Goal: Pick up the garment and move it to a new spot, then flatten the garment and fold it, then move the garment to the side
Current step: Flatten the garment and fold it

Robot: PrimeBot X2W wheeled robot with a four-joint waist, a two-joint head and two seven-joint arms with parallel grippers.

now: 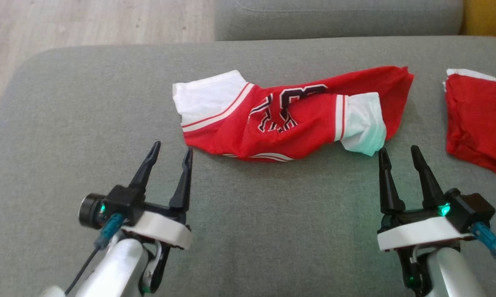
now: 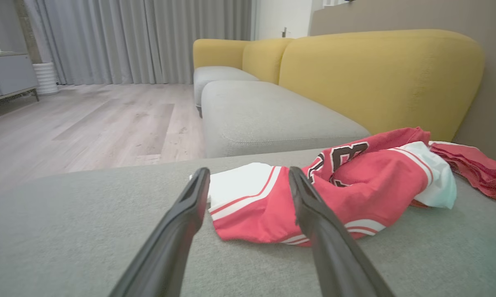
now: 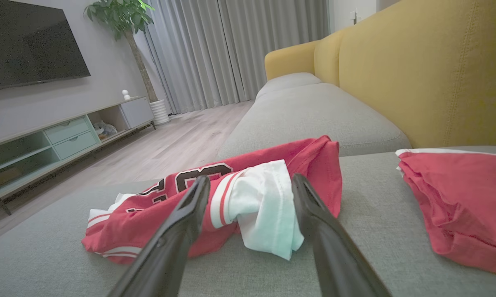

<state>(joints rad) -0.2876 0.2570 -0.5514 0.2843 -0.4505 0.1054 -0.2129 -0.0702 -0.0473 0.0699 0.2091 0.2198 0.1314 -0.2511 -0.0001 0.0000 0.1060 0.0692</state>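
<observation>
Garment [image 1: 289, 119], a crumpled red and white jersey, is lying across the middle of the grey sofa cushion [image 1: 248, 231]. On its near side the left gripper [image 1: 172, 147] and the right gripper [image 1: 398, 149] are hovering by its left and right ends, both spread wide and grasping nothing. Another red cloth [image 1: 478, 123] is lying at the far right.

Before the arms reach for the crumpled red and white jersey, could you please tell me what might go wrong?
The crumpled red and white jersey lies bunched, so a grasp may pinch several layers. The second red garment sits near the right pincer and could get snagged.
</observation>
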